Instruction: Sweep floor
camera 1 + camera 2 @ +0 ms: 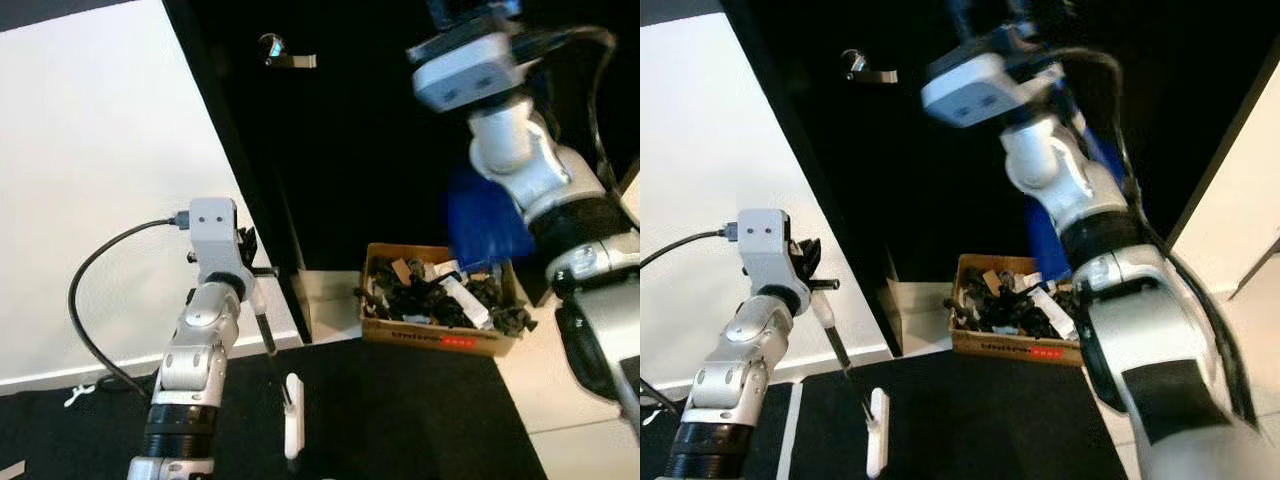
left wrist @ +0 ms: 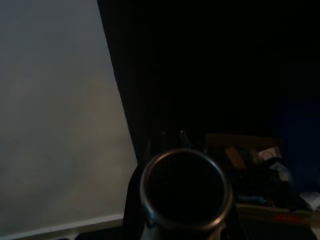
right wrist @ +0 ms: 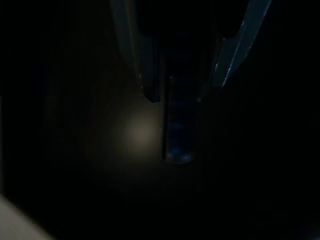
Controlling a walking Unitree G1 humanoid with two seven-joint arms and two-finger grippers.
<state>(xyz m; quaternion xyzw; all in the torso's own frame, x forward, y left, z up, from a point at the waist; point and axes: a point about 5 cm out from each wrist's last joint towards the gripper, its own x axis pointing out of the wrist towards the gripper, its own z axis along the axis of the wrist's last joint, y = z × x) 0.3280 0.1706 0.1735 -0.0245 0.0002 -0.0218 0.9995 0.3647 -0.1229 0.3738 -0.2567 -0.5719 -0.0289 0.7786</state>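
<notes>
Left eye view: cardboard box (image 1: pixel 440 336) (red lettering, unreadable) holds debris.

broom (image 1: pixel 272 355): thin dark handle, white head | tilted | head down on black floor (image 1: pixel 400 420)

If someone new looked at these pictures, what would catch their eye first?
Probably the cardboard box of dark scraps on the floor by the black door. Next, the left gripper holding a thin broom handle, and the right arm raised beside a blue dustpan.
</notes>
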